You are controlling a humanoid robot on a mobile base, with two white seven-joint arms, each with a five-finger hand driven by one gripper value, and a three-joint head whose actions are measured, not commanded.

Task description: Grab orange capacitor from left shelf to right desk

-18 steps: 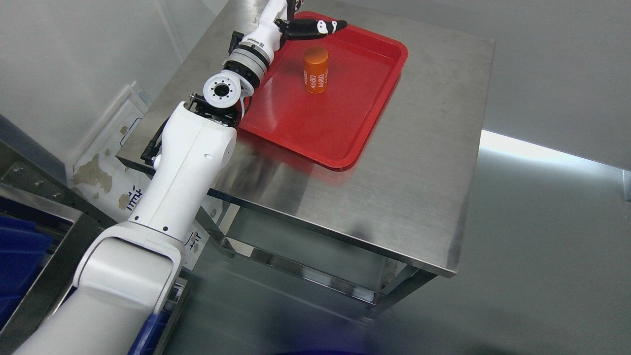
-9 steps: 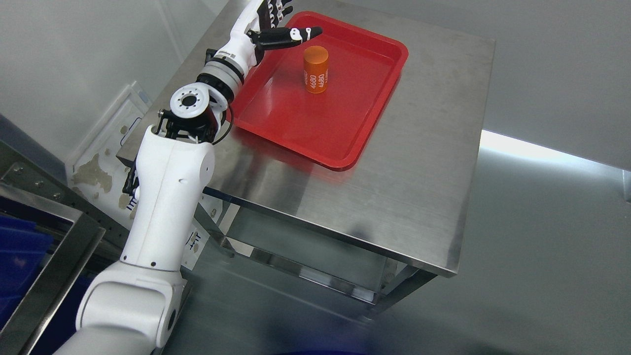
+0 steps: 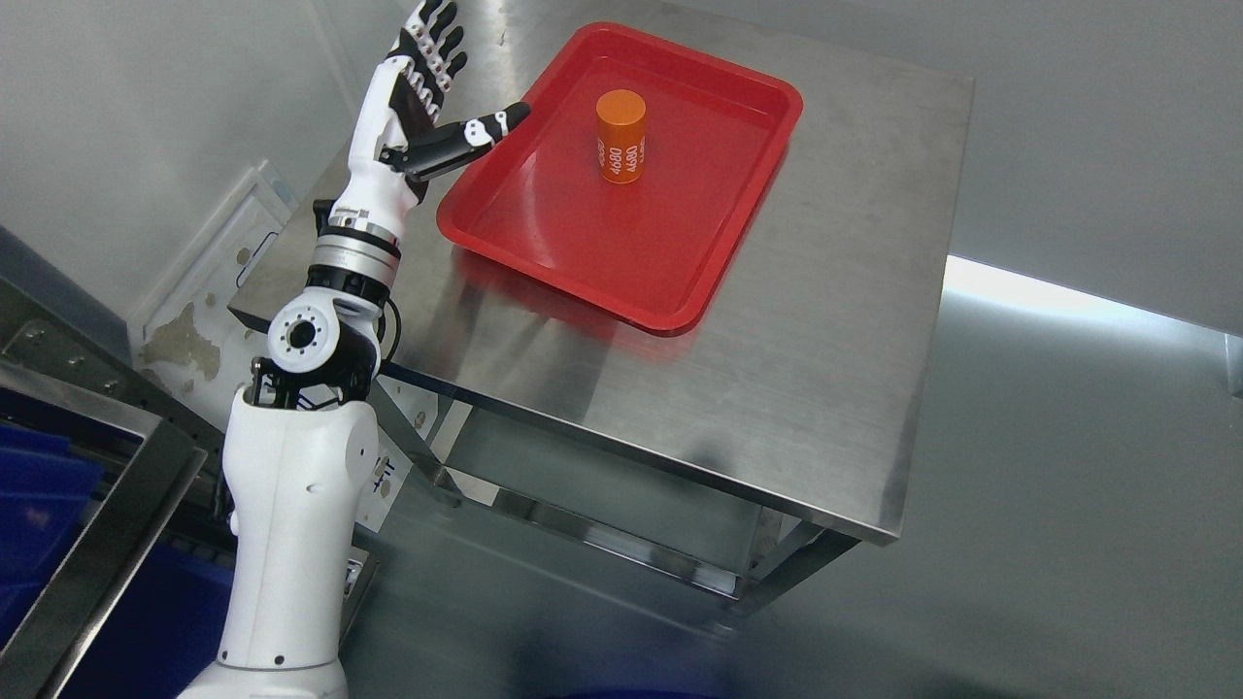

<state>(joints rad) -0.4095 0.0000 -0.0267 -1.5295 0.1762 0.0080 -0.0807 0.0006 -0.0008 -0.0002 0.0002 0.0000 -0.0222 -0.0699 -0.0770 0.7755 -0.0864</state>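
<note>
Nearest the cam, bottom left: corner of a blue bin [image 3: 39, 515] sitting inside a grey metal shelf frame [image 3: 107, 524]. Right next to that the robot's left arm [image 3: 291, 544] rises from the bottom edge, white upper section w/ a round joint at the elbow, then a silver/black wrist ring further up.

Follow the arm up and you hit the left hand [image 3: 413, 112], held up over the far-left corner of the steel desk [image 3: 825, 388]. Fingers [image 3: 432, 44] are straight and spread apart pointing up, thumb [image 3: 466, 141] sticks out sideways to the right w/ its tip over the left edge of the red tray [image 3: 660, 282]. Hand's totally empty, not touching anything afaict.

The tray lies flat on the desk top, angled a bit, taking up the far-left part of it. Orange capacitor [image 3: 621, 137] stands upright inside the tray, toward the far end, white "4680" print running along its side. It's well clear of the hand, w/ a decent stretch of bare red tray between it and the thumb tip.

Rest of the desk top is bare brushed metal, w/ its legs and crossbar visible under the near edge. Grey floor below, pale wall behind, bright strip of light on the right.

Right arm doesn't show anywhere.
</note>
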